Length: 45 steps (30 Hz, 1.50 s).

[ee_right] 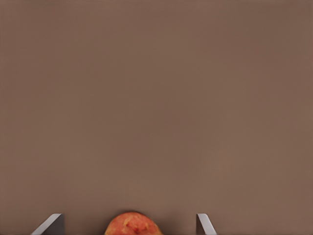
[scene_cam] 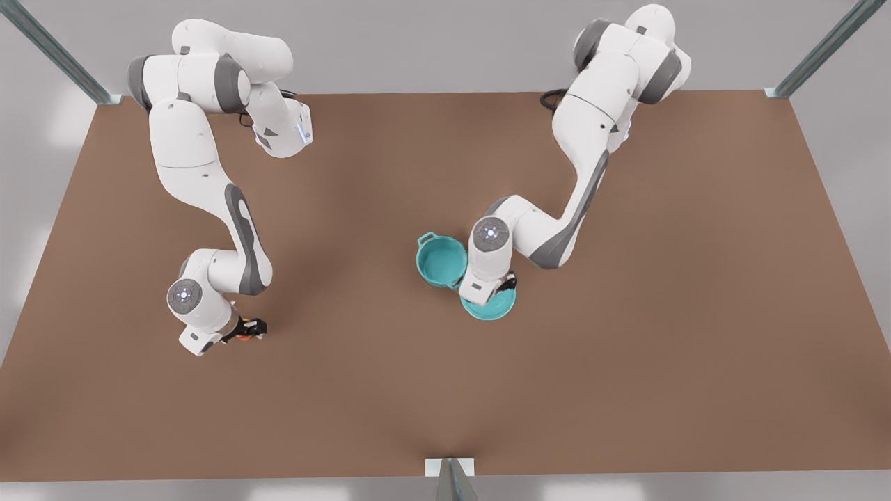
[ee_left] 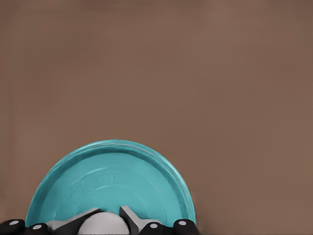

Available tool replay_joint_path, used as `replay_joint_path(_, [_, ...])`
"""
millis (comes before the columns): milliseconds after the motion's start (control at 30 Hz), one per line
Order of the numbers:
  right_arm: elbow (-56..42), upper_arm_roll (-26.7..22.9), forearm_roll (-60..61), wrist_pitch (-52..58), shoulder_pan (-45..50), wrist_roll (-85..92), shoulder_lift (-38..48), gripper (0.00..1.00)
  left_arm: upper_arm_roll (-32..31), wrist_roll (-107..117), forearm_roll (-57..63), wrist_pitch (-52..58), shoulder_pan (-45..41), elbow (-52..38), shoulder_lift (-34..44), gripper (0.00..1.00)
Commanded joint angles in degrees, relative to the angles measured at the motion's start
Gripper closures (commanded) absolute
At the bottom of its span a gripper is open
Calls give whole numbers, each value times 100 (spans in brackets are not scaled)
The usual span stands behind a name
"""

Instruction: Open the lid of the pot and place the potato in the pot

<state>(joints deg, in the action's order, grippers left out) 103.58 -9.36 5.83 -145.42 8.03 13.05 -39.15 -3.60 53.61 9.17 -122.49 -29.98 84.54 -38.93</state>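
**Camera Placement**

The front view looked steeply down from high above the table [scene_cam: 445, 390], taking in both arms. The left wrist view sat close over the pot lid [ee_left: 110, 183], shared with the front view [scene_cam: 489, 306]. The right wrist view sat close above the potato [ee_right: 133, 224].

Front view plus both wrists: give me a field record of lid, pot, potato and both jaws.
lid: flat round teal pot lid off the pot, knob between left gripper jaws
pot: small round teal pot, open, nothing inside
potato: small orange-yellow potato on brown table, far from pot
right gripper: jaws open, straddling potato
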Motion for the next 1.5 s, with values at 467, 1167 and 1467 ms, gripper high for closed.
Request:
replay_joint_path(467, [250,75,155,-31,-82,594,144,9,44,-6221,-1269,3546,2680,-1985,218,0])
replay_joint_path(1167, [128,224,155,795,524,550,944,50,70,-5291,-1832,3802,3024,467,2864,0])
replay_joint_path(1467, [-584,997,155,1323,1763,435,1102,51,97,-5247,-1779,3873,3085,432,2856,0])
